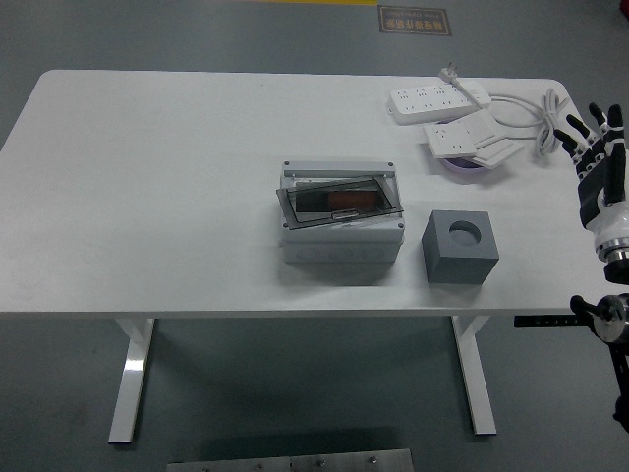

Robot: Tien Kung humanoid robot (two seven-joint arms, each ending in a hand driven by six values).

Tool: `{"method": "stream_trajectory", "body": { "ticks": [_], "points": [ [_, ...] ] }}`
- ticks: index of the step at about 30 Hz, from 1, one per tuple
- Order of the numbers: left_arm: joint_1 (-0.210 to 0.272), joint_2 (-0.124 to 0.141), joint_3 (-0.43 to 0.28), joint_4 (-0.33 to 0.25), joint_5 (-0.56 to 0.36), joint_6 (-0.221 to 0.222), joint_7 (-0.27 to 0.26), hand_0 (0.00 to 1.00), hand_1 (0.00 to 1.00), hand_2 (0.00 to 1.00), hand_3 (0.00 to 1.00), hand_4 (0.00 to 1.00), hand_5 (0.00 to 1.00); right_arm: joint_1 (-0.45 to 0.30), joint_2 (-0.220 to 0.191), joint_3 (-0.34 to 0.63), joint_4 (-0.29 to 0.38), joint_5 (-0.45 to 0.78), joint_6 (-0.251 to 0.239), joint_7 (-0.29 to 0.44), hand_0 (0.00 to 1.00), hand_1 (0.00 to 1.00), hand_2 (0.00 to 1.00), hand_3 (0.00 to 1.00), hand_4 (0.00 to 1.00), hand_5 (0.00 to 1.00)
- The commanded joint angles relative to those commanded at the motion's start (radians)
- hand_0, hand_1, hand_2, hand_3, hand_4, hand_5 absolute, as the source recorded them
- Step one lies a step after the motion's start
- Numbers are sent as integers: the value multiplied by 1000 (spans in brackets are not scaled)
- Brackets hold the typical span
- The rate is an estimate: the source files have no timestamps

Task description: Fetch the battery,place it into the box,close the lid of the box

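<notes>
Our right hand (601, 167) hangs at the right edge of the table (147, 197), fingers (593, 114) spread and straight, grasping nothing; the left arm is out of view. The hand is well apart from everything the task needs, nearest only to the white cable (546, 116) that loops at the far right corner beside a power strip and a few white socket plates. Out from there, toward the middle, stands a grey block (460, 247), matte and cube-like with a round hole in its top, empty as far as we can see. Just left of it sits the box (342, 222), a pale plastic enclosure with screw points at its corners. Its lid (339, 201) is a smoky, see-through panel lying tilted and slightly askew across the opening, not seated flat. Through it we see a dark slab with an orange-red patch (346, 200), which we take to be the battery, already inside the box. So we judge that fetching and placing are done, and that what remains is pressing the lid down square; whether it counts as closed now we cannot tell for sure. The tabletop is smooth, white and rounded at the corners.
</notes>
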Motion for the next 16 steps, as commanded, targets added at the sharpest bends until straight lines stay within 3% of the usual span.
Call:
{"method": "stream_trajectory", "body": {
  "ticks": [16],
  "points": [
    [0,-1,-5,0,7,-2,0,632,698,573,541,500,2,3,0,-3,3,-15,-33,11,972,801,828,998,979,998]
  ]
}}
